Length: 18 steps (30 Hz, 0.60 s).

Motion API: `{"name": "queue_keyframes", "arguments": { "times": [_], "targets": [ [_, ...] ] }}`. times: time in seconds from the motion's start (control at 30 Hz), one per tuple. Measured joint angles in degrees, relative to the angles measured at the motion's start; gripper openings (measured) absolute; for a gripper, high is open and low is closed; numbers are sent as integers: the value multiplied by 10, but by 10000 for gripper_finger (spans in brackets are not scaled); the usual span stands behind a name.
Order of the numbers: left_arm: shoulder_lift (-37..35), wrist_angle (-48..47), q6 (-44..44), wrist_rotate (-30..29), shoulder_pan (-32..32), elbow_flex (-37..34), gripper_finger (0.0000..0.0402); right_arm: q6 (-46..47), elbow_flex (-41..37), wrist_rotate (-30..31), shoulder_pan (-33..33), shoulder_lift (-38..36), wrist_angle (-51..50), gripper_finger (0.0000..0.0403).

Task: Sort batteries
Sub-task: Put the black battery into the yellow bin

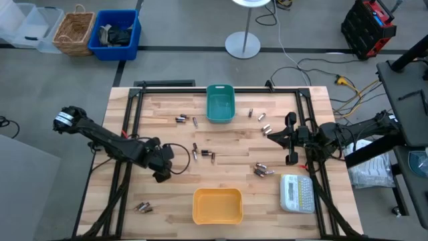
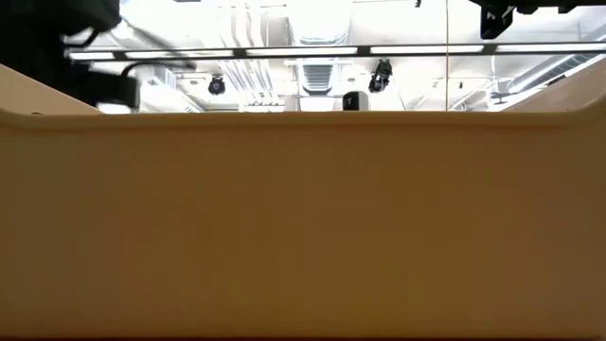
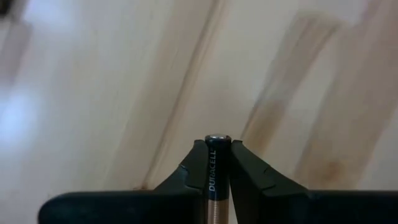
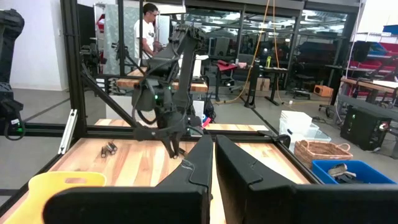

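Batteries lie scattered on the wooden table: a pair (image 1: 180, 119) near the teal bin (image 1: 220, 104), some at the middle (image 1: 207, 154), others at the right (image 1: 261, 169) and near left (image 1: 142, 207). My left gripper (image 1: 160, 177) points down at the table left of centre, shut on one black-and-copper battery (image 3: 214, 163). My right gripper (image 1: 269, 132) hovers at the right, level, pointing toward the table's left, fingers together with nothing between them (image 4: 215, 163). Two batteries (image 1: 266, 127) lie just beside its tips. My left gripper pinches the battery's black end (image 3: 212, 155) between its two fingertips, the battery lying along the fingers. The fingers come from above, pointing down. The battery's end cap (image 3: 216, 137) sticks just past the fingertips; whether it touches the wood I cannot tell.
A yellow bin (image 1: 217, 205) stands at the near middle and fills the low view with its wall (image 2: 303, 227). A white label maker (image 1: 297, 193) lies at the near right. Black frame rails (image 1: 134, 107) run along the table's left, right and far sides.
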Motion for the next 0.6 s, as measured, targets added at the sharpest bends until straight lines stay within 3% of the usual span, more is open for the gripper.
{"name": "queue_keyframes", "arguments": {
  "times": [0.3, 0.6],
  "targets": [
    [-1, 46, 95, -61, -24, 128, 19, 5, 1, 0, 0, 0, -1, 13],
    [4, 329, 239, -129, -103, 149, 19, 52, 27, 0, 0, 1, -58, 13]
  ]
}}
